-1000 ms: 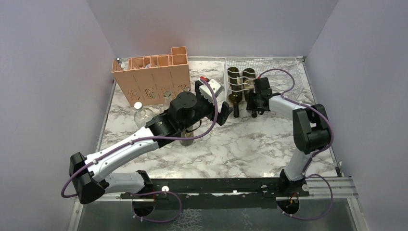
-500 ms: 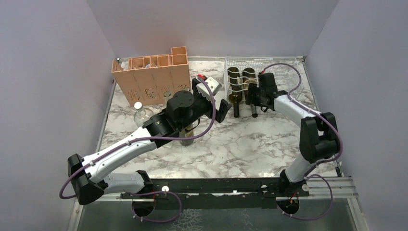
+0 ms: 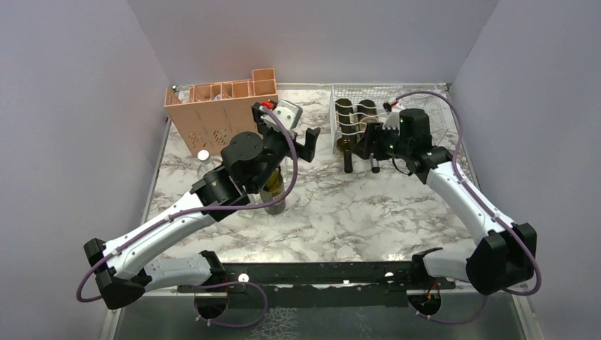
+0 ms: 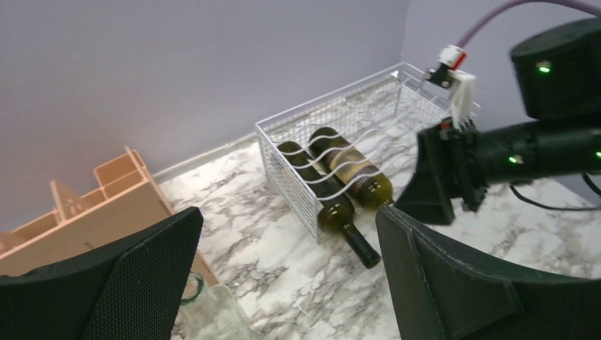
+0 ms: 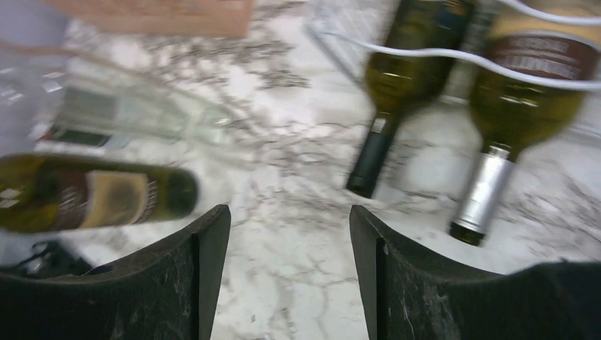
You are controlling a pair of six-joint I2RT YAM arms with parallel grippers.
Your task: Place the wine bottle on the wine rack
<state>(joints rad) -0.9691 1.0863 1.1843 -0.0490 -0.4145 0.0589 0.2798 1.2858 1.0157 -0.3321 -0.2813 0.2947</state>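
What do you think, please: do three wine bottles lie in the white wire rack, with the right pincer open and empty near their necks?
Not quite: two wine bottles, not three, lie in the white wire rack, as the left wrist view shows. The right pincer is open and empty near their necks.

The surface [image 3: 368, 212] looks like polished marble, white with grey veins, smooth and a little glossy. The wine rack [image 4: 333, 117] is thin wire with a white coating. The two bottles in it are dark green glossy glass. The left bottle [image 5: 391, 95] has a matt black capsule on its neck, the right bottle [image 5: 514, 113] a shiny silver foil. The crate [image 3: 227, 117] is matt peach-orange plastic. The left pincer [image 4: 287, 227] has matt black pads [image 4: 142, 283] with a fine mesh texture. The right pincer [image 5: 290, 227] has black plastic fingers [image 5: 184, 283], scuffed with pale scratches.
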